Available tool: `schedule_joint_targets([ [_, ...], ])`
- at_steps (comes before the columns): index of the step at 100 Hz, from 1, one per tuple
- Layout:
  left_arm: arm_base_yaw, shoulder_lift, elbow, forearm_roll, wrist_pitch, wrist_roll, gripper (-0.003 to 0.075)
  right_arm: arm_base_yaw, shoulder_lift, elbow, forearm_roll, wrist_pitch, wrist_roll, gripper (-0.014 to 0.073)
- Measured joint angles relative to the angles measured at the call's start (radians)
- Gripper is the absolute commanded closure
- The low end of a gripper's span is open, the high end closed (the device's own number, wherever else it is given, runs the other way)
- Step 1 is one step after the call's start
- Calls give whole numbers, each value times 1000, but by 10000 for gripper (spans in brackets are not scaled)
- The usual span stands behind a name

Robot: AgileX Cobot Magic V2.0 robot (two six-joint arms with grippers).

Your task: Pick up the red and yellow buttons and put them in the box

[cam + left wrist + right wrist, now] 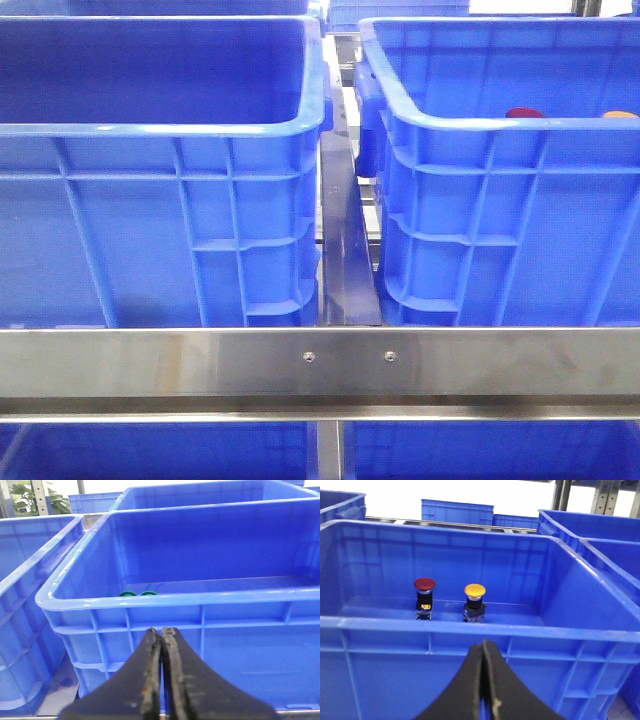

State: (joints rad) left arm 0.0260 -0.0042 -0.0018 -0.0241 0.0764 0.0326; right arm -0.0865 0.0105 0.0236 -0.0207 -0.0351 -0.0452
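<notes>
Two large bright-blue moulded plastic crates with ribbed walls and thick rolled rims fill the front view: one on the left (160, 220) and one on the right (500, 220). A narrow gap with a grey steel rail running front to back lies between them. Across the lower part of that frame runs a brushed steel rail (320, 365) with two small screws, and more blue plastic shows beneath it.

Just above the near rim of the right crate, at the upper right of the front view, peep the tops of the dark red round button (524, 113) and the orange-yellow round button (620, 115). The right wrist view shows both standing upright on the crate floor (445, 615), each dome on a small black body: the red one (424, 584) left of centre, the yellow one (474, 590) near the middle, close together but apart.

The right claw (484, 680) sits outside the near wall of this crate, its black fingers pressed together with nothing between them.

The left claw (161, 675) is likewise closed and empty, outside the near wall of another blue crate (200, 630). Inside that crate, just behind the rim, lie two small green rounded things (137, 593), too hidden to name. In the upper left of that frame are further crates and some green leaves (35, 500).
</notes>
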Motion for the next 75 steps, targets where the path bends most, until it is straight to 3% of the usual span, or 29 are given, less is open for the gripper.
schedule_joint_targets([
  [75, 0, 0, 0, 0, 1, 0, 739, 0, -19, 4, -6, 42, 2, 661],
])
